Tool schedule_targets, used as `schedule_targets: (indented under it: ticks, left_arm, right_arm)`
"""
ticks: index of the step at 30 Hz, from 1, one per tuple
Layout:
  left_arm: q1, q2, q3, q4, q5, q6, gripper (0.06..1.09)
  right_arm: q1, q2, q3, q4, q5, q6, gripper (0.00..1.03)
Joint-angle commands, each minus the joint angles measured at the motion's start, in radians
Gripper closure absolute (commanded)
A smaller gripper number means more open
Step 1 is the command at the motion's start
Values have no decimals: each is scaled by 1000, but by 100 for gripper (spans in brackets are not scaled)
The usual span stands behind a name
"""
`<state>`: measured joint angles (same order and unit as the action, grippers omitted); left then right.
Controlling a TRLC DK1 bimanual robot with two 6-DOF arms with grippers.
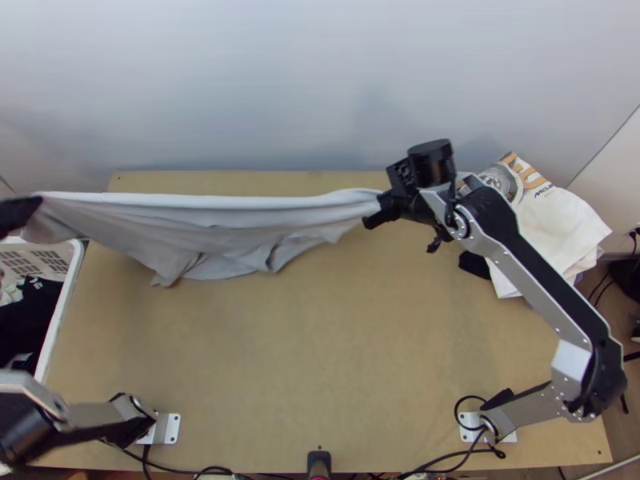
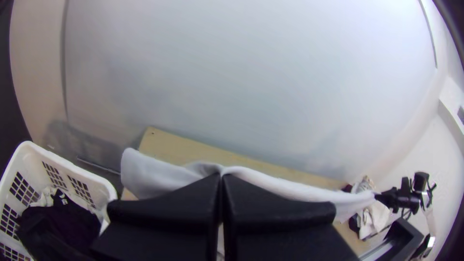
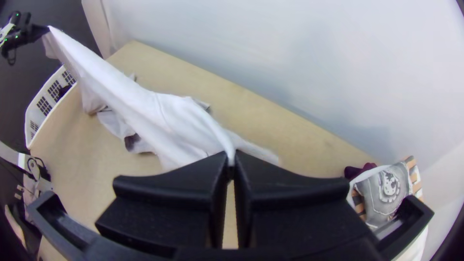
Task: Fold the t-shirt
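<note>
The left gripper [image 1: 34,206] and the right gripper [image 1: 376,210], two in all, each clench the upper edge of one pale grey cloth t-shirt [image 1: 224,218], strung between them above the light wooden surface [image 1: 320,360], its lower part hanging in folds. Beyond are one white plastic basket [image 1: 67,294] of clothes and one cloth pile [image 1: 556,228], perhaps several garments.
</note>
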<state>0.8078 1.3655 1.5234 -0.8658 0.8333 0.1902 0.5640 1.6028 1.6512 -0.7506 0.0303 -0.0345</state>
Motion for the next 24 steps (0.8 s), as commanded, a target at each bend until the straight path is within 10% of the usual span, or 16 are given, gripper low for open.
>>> schedule_targets:
  ticks: [1, 5, 8, 14, 24]
  left_arm:
    - [-32, -298, -243, -386, 115, 330, 103]
    - [-156, -493, -488, -639, 86, 634, 99]
    - [-366, -620, -594, -661, 15, 663, 89]
    - [-533, -663, -618, -628, -11, 629, 9]
    - [-507, -371, -523, -271, -118, 522, 10]
  right_arm:
    - [65, -78, -87, -59, 2, -27, 100]
    - [145, -119, -266, -142, -7, -74, 100]
    - [158, -147, -376, -144, -7, -81, 100]
    - [123, -136, -481, -156, -9, -102, 100]
    - [77, -90, -485, -153, -12, -102, 100]
